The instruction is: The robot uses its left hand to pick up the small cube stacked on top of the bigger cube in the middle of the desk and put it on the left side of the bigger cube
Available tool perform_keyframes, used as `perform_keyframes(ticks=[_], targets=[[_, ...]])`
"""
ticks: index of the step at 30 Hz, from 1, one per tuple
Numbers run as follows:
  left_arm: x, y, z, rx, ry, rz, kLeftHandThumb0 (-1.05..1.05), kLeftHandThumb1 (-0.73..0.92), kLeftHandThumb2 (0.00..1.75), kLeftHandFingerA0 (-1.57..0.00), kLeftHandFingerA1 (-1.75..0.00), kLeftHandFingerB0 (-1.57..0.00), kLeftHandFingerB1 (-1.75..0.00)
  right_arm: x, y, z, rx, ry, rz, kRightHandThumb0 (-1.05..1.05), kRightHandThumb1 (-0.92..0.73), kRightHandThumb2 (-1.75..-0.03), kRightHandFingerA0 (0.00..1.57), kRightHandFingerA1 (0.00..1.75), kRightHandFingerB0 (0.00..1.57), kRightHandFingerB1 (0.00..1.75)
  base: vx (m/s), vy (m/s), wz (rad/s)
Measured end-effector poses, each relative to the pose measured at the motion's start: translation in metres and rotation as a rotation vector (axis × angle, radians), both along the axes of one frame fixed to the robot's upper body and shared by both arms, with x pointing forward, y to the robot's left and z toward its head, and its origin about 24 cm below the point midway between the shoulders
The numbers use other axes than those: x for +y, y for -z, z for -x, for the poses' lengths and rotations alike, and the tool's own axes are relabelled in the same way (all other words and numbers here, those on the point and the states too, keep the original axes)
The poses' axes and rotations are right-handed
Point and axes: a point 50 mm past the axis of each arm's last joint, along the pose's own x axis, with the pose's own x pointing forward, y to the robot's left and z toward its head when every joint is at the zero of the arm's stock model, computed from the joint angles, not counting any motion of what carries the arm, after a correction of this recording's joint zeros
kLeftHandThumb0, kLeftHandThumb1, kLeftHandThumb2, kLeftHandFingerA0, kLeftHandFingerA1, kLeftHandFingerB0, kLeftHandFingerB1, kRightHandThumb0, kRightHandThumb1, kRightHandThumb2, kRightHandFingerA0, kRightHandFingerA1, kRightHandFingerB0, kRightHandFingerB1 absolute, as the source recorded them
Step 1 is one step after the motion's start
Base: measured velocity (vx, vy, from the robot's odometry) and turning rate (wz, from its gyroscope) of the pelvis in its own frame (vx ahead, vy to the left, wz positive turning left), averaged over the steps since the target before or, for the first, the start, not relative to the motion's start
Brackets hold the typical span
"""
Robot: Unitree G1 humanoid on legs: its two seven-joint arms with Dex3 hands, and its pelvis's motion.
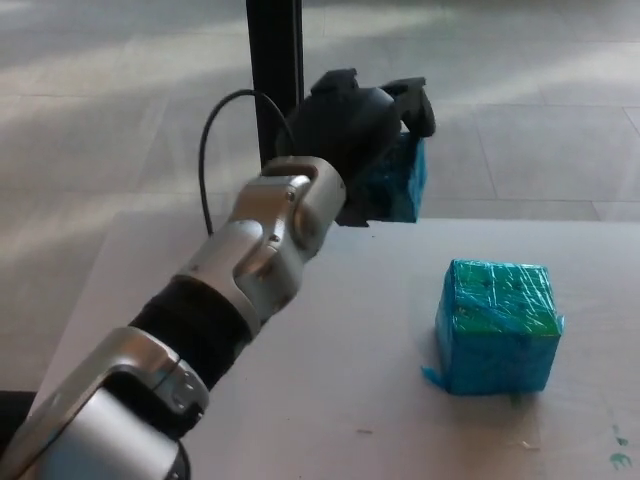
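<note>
1. The small cube (398, 182) is seen held in the left hand (362, 140), lifted clear of the table (330, 350) and set up and to the left of the bigger cube (497, 326). The two cubes are well apart; no contact between them is seen.
2. The left hand is clamped on the small cube: black fingers (418, 105) are hooked over its top edge, and the bulk of the hand covers its left side. Only the right face and part of the front of the small cube are visible.
3. Orientation of the small cube: it appears roughly upright, with its visible right edge near vertical. No long axis can be assigned, since the shape is a cube and much of it is hidden by the hand.
4. The bigger cube is recorded resting on the table, with one side face turned towards the camera and its top face level. No long axis is evident. Its blue-green wrapping is wrinkled, and a loose flap is noted at its lower left corner.
5. Markings: dark dots are made out on the top face of the bigger cube, under the wrapping. No brand, label or readable writing is made out on either cube.
6. The silver and black left forearm (250, 260) is extended from the lower left, diagonally towards the small cube. A black cable (210, 140) is looped to the left of the hand.
7. A black post (274, 80) is noted behind the table, left of the bigger cube and partly hidden by the hand.
8. Small green marks (618, 455) are noted on the table, right of and below the bigger cube.
</note>
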Motion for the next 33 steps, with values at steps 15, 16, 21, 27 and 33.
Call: perform_keyframes(ticks=[15,16,21,27,33], targets=[[0.059,0.087,0.033,0.206,-0.021,-0.113,-0.19,0.68,0.74,-0.76,-1.7,-0.67,-1.54,-0.003,0.002,0.002,0.003,0.018,-0.003,-0.76,-0.52,-1.06,0.74,0.95,0.6,0.78,0.0,0.0,0.0],[0.056,0.097,0.038,0.227,-0.008,-0.112,-0.19,0.68,0.74,-0.76,-1.7,-0.67,-1.54,-0.004,0.001,0.002,0.002,0.017,-0.002,-0.76,-0.52,-1.06,0.74,0.95,0.6,0.78,0.0,0.0,0.0],[0.04,0.128,0.056,0.317,0.037,-0.078,-0.17,0.62,0.9,-0.8,-1.75,-0.65,-1.61,-0.005,0.0,0.001,-0.001,0.01,0.005,-0.77,-0.68,-0.79,0.76,1.01,0.65,0.78,0.0,0.0,0.0],[0.022,0.138,0.063,0.335,0.072,-0.09,-0.12,0.6,0.82,-0.76,-1.75,-0.68,-1.52,-0.005,-0.002,-0.001,-0.009,0.001,0.01,-0.75,-0.67,-0.8,0.77,1.02,0.66,0.79,0.0,0.0,0.0],[0.013,0.134,0.062,0.324,0.098,-0.213,-0.21,0.6,0.6,-0.65,-1.35,-0.62,-0.61,-0.004,-0.003,-0.002,-0.014,-0.003,0.009,-0.78,-0.67,-0.77,0.77,1.02,0.65,0.79,0.0,0.0,0.0]])
